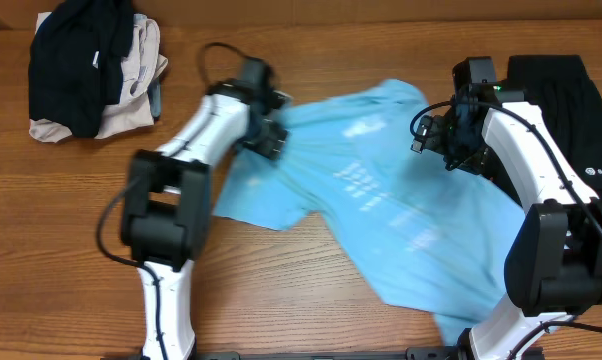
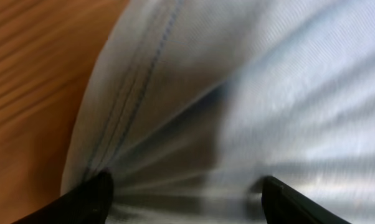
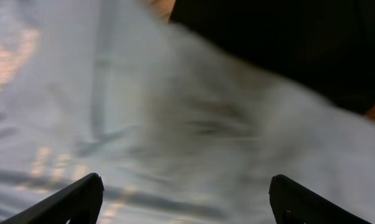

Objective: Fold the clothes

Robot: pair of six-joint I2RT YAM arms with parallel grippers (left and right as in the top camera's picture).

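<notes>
Brown wood-grain tabletop (image 1: 311, 300) seen from above, with 2 white-and-black robot arms reaching in from the near edge. At its middle lies a light blue knit T-shirt (image 1: 401, 215) with faint pale lettering, spread but rumpled, running diagonally from upper left to lower right.

The left gripper (image 1: 266, 130) sits at the T-shirt's upper left edge, near a sleeve. In the left wrist view the left gripper (image 2: 187, 194) has its 2 black fingers (image 2: 91, 199) spread wide with their tips against the cloth. Creases fan out from the left tip, and a stitched hem (image 2: 137, 74) of the T-shirt runs beside bare wood.

The right gripper (image 1: 451, 140) stands over the T-shirt's upper right edge. The right wrist view is blurred, yet the right gripper (image 3: 187, 199) shows 2 dark fingers (image 3: 81, 199) set wide apart above the pale blue cloth.

A black garment with a small white logo (image 1: 571, 110) lies just right of the T-shirt, partly under the right arm. A heap of black and beige garments (image 1: 91, 70) lies well apart from the T-shirt, to its upper left.
</notes>
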